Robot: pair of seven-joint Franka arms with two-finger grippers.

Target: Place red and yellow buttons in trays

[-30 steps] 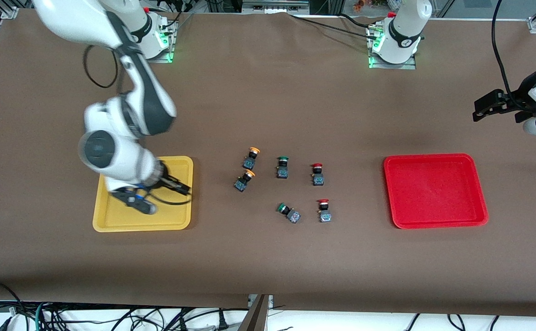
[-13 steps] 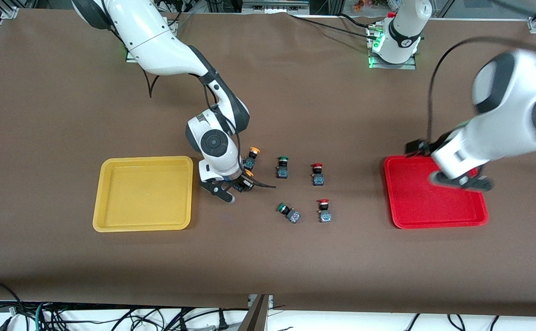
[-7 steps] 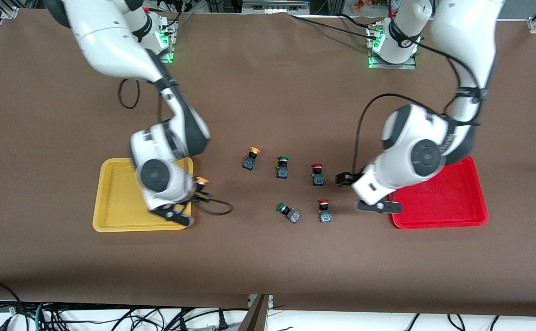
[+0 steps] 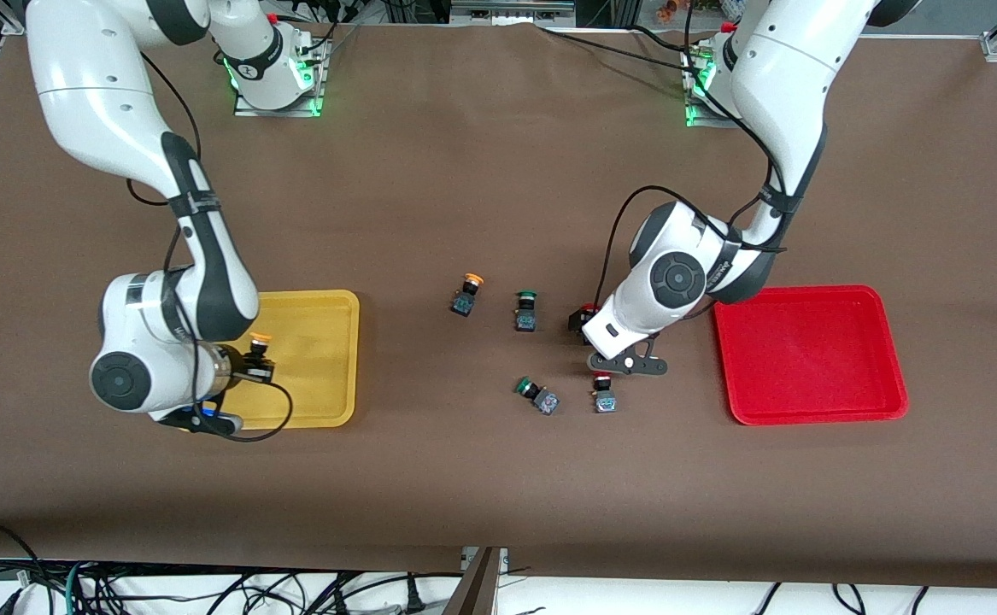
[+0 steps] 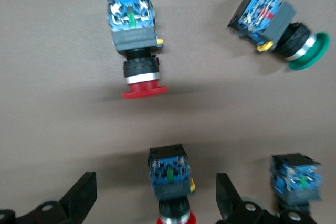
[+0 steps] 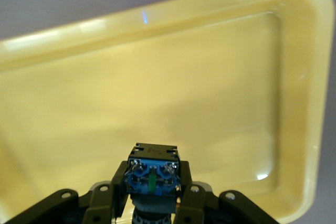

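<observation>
My right gripper (image 4: 250, 369) (image 6: 153, 192) is shut on a yellow button (image 4: 260, 342) (image 6: 153, 174) and holds it over the yellow tray (image 4: 314, 329) (image 6: 157, 77). A second yellow button (image 4: 466, 295) lies on the table. My left gripper (image 4: 605, 342) (image 5: 155, 195) stands open low over a red button (image 4: 588, 309) (image 5: 169, 174), one finger on each side of it. The other red button (image 4: 604, 393) (image 5: 137, 45) lies nearer to the front camera. The red tray (image 4: 810, 354) holds nothing.
Two green-capped buttons lie among the others: one (image 4: 525, 312) (image 5: 296, 179) beside the red button under my left gripper, one (image 4: 536, 395) (image 5: 278, 24) beside the nearer red button. Brown table cloth surrounds the trays.
My right arm carried a yellow button from the middle of the table to above the yellow tray. My left arm swung from over the red tray to over a red button.
</observation>
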